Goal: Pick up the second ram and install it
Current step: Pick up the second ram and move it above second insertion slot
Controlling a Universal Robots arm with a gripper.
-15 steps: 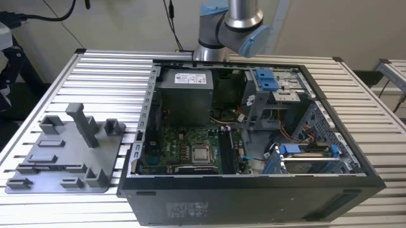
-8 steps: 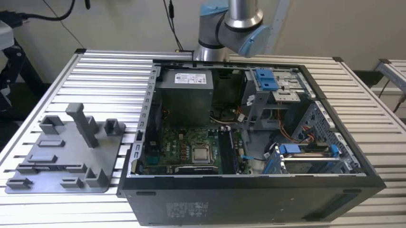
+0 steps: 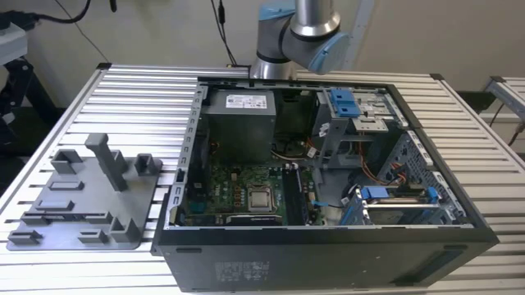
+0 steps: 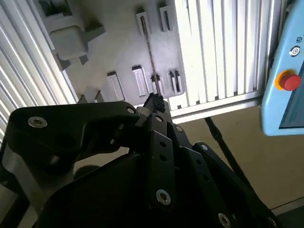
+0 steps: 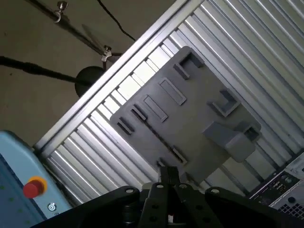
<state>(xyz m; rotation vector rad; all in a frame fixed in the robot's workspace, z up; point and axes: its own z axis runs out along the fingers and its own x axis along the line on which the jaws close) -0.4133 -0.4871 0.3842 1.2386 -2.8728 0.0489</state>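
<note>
So the second ram (image 5: pixel 158 134) is parked in the gray holder tray (image 5: pixel 199 99). It stands on its long edge, so in both wrist views it just looks like a thin dark line (image 4: pixel 149 52) running between two small end blocks (image 5: pixel 138 113) of the tray. The gripper (image 5: pixel 167 175) is up above the tray and looking down on it, well apart from the stick. The whole tray fits in the first wrist view. As far as I can see the fingertips (image 4: pixel 154 102) are pressed together and clear of the stick, with the black linkage bars all converging to one narrow point. In the exterior view the tray (image 3: pixel 90 200) lies flat on the slatted aluminium table (image 3: pixel 131 98), just beside the open PC case (image 3: pixel 328 230) on the exterior view's left. The arm (image 3: pixel 308 37) rises behind the case and goes off the top of the shot. Inside the case the motherboard lies face up with the CPU socket (image 3: pixel 260 200) near the front. There's a long dark strip in the slots just to the exterior view's right of the socket, but I can't tell if that's a seated module. The pale blue teach pendant (image 4: pixel 287 99) with its red button (image 5: pixel 32 187) sits off past the table edge, over the floor.
</note>
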